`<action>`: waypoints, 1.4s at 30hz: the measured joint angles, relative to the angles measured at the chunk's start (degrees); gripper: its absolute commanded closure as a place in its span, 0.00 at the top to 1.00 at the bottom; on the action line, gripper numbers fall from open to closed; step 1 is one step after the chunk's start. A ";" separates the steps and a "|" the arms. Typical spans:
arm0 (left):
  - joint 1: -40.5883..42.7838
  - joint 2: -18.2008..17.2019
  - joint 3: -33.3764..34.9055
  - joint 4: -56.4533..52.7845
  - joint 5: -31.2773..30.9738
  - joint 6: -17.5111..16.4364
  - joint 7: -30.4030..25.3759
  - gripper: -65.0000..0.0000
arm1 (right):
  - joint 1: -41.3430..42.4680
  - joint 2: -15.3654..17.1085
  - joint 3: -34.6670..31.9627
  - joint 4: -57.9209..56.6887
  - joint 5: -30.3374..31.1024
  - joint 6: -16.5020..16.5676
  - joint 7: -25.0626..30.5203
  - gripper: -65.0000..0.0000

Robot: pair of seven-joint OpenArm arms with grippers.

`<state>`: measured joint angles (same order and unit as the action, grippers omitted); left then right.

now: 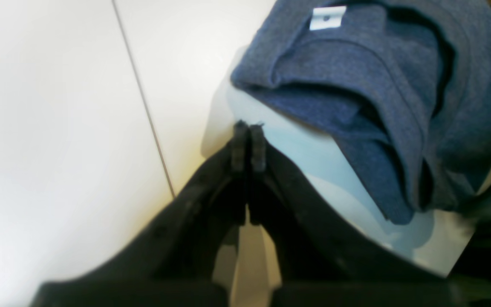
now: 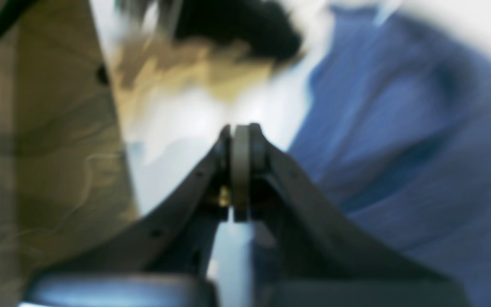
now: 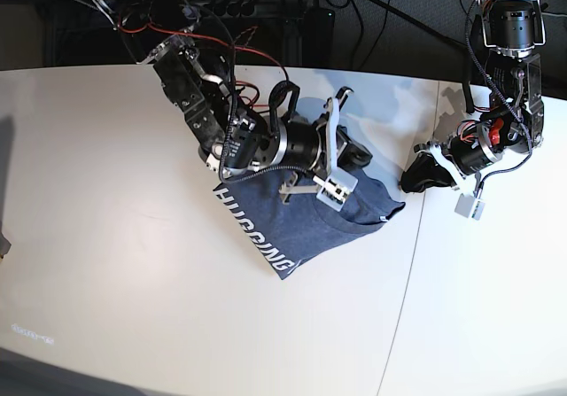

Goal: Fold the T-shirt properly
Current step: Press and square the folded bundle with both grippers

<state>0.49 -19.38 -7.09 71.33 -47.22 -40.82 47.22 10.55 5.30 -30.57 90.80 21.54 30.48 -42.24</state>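
White tabletop [image 3: 106, 236] filled most of the base view, split by a thin dark seam [image 3: 403, 298] running toward the near edge on that view's right. Behind the table the floor was dark, with black and red cables [image 3: 221, 15] tangled near the arms' bases. The T-shirt [image 3: 297, 223], slate blue with white lettering along one edge, lay bunched in a rough folded heap near the table's middle, just left of the seam. The right gripper [image 2: 240, 132] sat over the shirt's far edge, its fingers pressed together on nothing visible. The left gripper [image 1: 249, 128] hung beside the shirt near the seam, fingers also pressed together and empty. A white label [image 1: 327, 18] showed at the collar.
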 measured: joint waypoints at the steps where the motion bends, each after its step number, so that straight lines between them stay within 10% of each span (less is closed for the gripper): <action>1: 0.02 0.00 0.00 0.13 -0.55 0.00 0.76 0.00 | 1.31 -0.31 0.76 0.13 -1.22 0.00 0.22 0.00; 14: 3.19 1.36 2.73 24.48 -2.95 1.31 6.78 0.00 | 17.29 -1.42 10.82 -12.74 -8.04 -0.02 4.13 0.00; 27: 3.58 10.56 22.69 25.31 13.03 1.29 1.60 0.00 | 28.04 -6.40 10.80 -40.39 -16.63 -0.02 11.34 0.00; 42: 3.26 9.66 14.62 14.36 18.12 1.31 -2.84 0.00 | 13.97 5.38 10.84 -26.91 -6.82 -0.02 8.17 0.00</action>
<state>3.75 -9.72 7.53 85.69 -29.10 -39.51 44.38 24.51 10.68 -19.73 63.90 14.72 30.46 -34.06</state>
